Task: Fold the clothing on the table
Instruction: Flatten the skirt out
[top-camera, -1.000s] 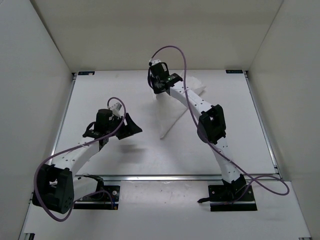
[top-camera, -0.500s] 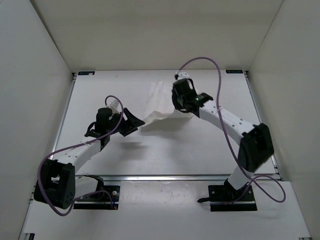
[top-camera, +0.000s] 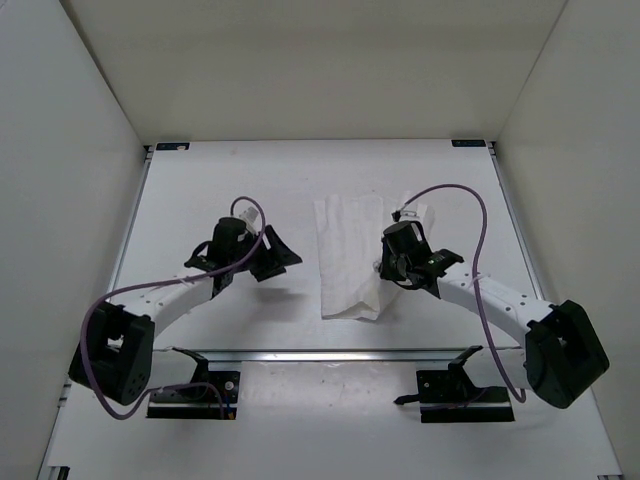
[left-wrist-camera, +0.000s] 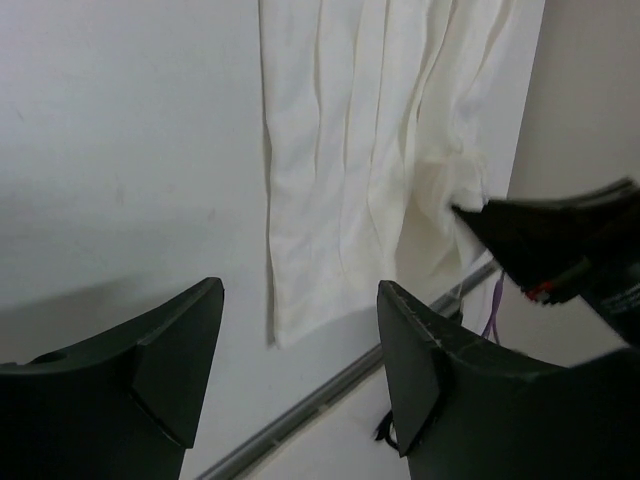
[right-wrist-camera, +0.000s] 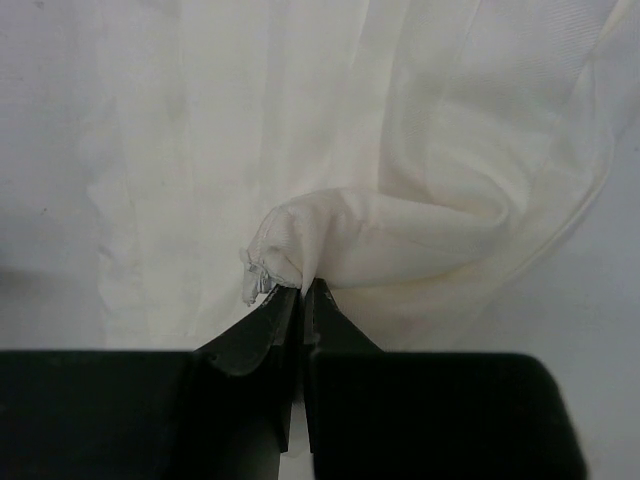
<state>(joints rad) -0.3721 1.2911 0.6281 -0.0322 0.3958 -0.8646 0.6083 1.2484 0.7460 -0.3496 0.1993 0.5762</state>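
At the middle of the tabletop (top-camera: 200, 200), a little right of centre, lies the clothing (top-camera: 345, 250) — a long white ribbed strip running far to near, its near end short of the silver rail (top-camera: 300, 354) and not touching it. The right pincer (right-wrist-camera: 302, 292) is clamped on a crumpled pinch of the fabric at the cloth's right side, low over the layer beneath, with a soft loop rolled up behind the tips. Judging by the doubled layer, this looks like a fold being carried toward the near side and to the right. The left pincer (left-wrist-camera: 300, 300) gapes wide and holds nothing, hovering just beside the cloth's left edge, apart from it. To do this step well, bring the pinched bit down flat rather than dropping it, so the loop collapses into a crease and not a lump. Line the carried edge up with the ribs underneath, which run lengthwise and make a handy guide. Let go only once fabric rests on fabric, then lift straight up — thin cloth like this probably clings and drags if the tips slide sideways. The free left pincer could pin the left edge so the whole piece does not skate on the smooth surface. Risk: the pinch is small and bunched, so the fold may land skewed. Count: one piece of clothing, one tabletop, two pincers, one silver rail along the near edge.
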